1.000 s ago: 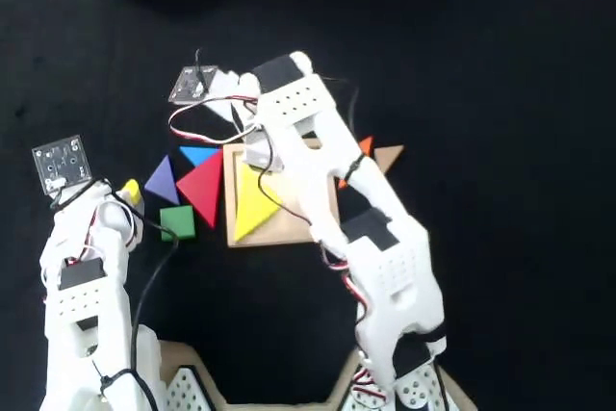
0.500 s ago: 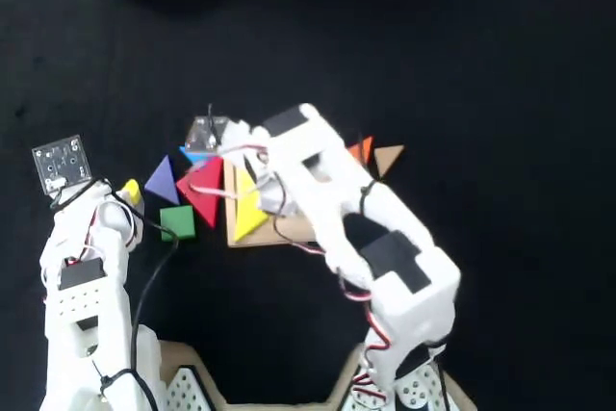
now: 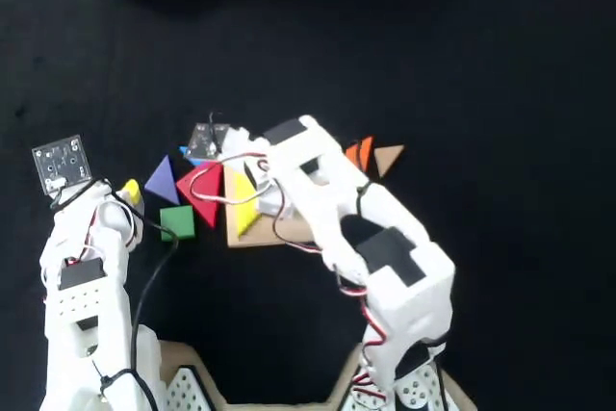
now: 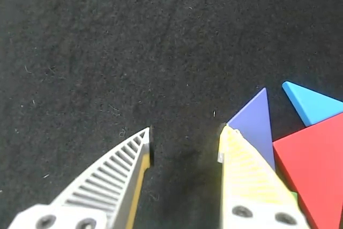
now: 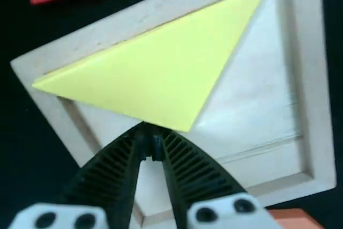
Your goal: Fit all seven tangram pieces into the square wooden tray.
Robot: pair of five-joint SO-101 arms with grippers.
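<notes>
Black counter, one piece in the tray

Black cloth covers the counter; the square wooden tray holds the yellow triangle, long edge along one wall; the right end effector is pressed together at that triangle's corner; the red triangle lies just beside the tray; the left end effector hangs spread over bare cloth, next to the purple triangle and blue triangle; the green square sits nearby.

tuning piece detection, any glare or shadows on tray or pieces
Right wrist view: the wooden tray floor is lit pale beside the yellow triangle, no glare. Left wrist view: soft shadow on the black cloth at the left gripper. High view: the right arm covers much of the tray.
</notes>
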